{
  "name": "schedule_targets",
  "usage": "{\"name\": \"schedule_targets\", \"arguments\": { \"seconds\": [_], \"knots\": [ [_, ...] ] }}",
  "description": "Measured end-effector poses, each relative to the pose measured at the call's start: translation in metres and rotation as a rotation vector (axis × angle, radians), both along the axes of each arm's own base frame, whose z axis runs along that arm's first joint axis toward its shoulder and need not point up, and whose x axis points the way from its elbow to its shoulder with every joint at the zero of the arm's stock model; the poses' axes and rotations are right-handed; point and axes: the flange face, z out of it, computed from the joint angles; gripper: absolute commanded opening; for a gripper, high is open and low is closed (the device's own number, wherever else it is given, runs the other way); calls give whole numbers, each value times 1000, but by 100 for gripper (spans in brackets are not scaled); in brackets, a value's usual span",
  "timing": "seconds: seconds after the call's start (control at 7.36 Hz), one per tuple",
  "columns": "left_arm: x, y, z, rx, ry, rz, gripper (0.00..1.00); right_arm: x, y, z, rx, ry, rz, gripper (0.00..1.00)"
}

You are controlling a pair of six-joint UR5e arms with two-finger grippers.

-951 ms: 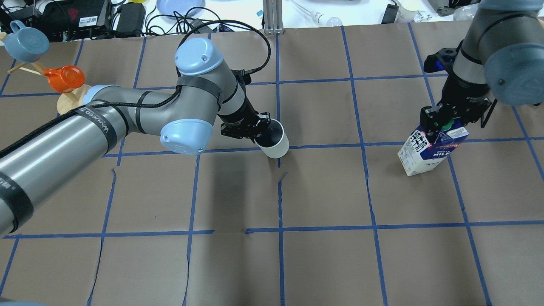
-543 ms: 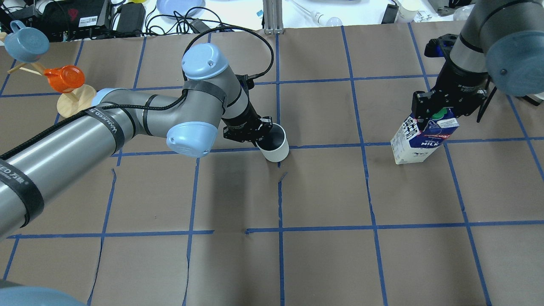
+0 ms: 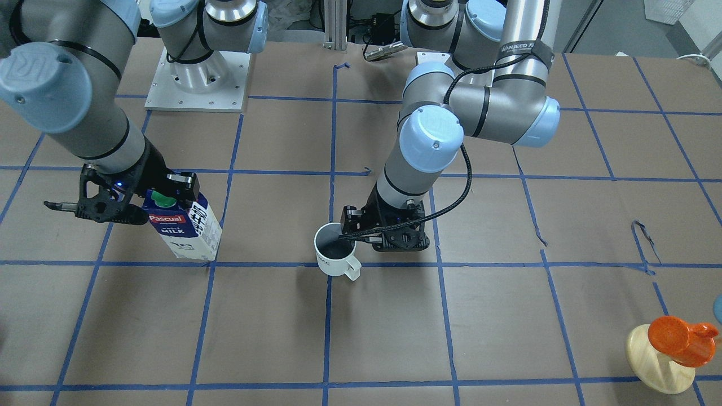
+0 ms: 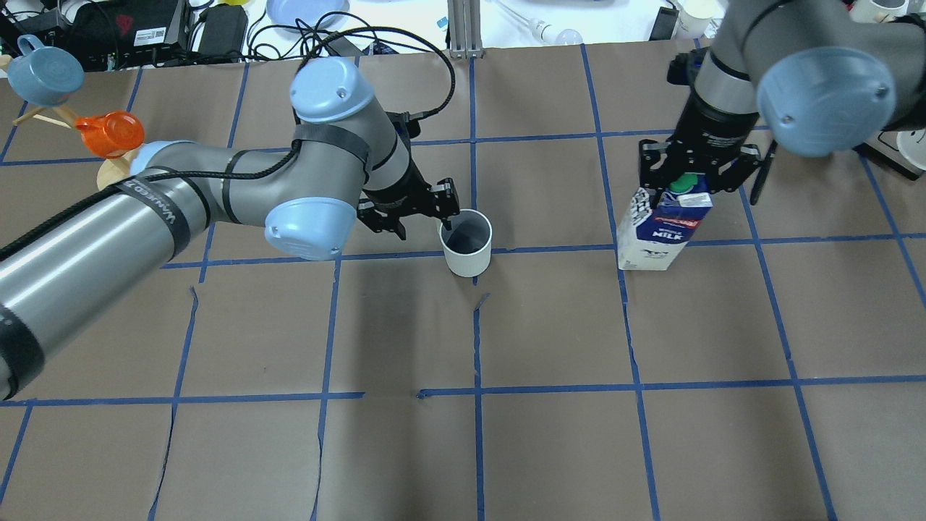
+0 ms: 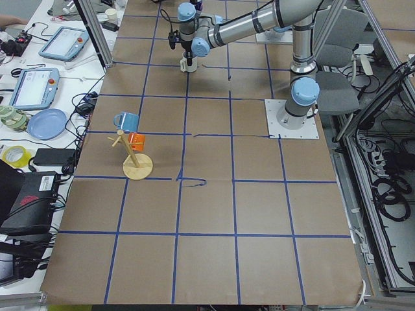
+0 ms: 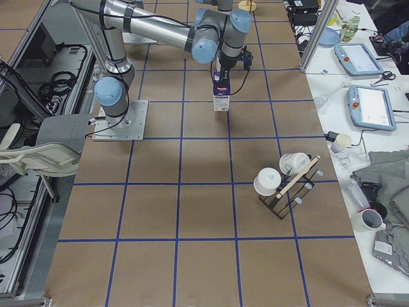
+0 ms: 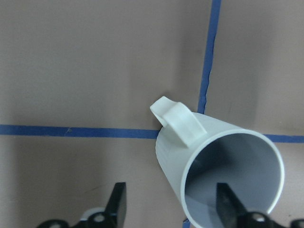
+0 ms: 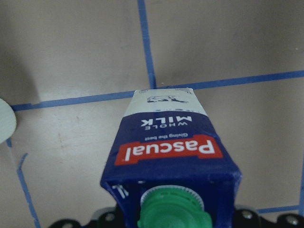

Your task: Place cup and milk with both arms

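Note:
The white cup (image 4: 467, 246) stands upright on the brown table near the middle; its handle shows in the front view (image 3: 337, 258) and the left wrist view (image 7: 209, 156). My left gripper (image 4: 423, 217) is open beside it. One finger (image 7: 227, 202) sits inside the rim and the other (image 7: 117, 202) outside, neither pressing the wall. The milk (image 4: 662, 228), blue above and white below with a green cap, stands slightly tilted to the cup's right and shows in the front view (image 3: 183, 228). My right gripper (image 4: 686, 184) is shut on its top by the cap (image 8: 173, 209).
A wooden stand with an orange cup (image 4: 108, 134) and a blue cup (image 4: 43, 72) is at the far left. A rack with white mugs (image 6: 284, 179) stands beyond the right end. Cables and boxes (image 4: 145, 29) line the table's far edge.
My left gripper has opened and let go of the cup, which went from tilted to upright. My right arm has carried the milk leftward and slightly away from me.

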Motion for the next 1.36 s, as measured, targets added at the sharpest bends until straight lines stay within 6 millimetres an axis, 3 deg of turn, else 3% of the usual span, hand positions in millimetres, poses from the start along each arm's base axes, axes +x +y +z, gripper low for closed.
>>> {"name": "schedule_targets", "arguments": {
  "seconds": [0.41,0.68,1.09,1.36],
  "knots": [
    [112,-7,57,-32,-89,-82,97,80,-8,-3,-7,-2,-28,58],
    [166,4,95,-54,-105,-128,100,117,-8,-6,-10,3,-39,58],
    [175,24,145,-99,-116,-128,100,158,-12,-16,-6,9,-14,58],
    [171,29,171,-72,-170,-110,100,172,-13,-20,-4,10,20,58]
  ]
}}
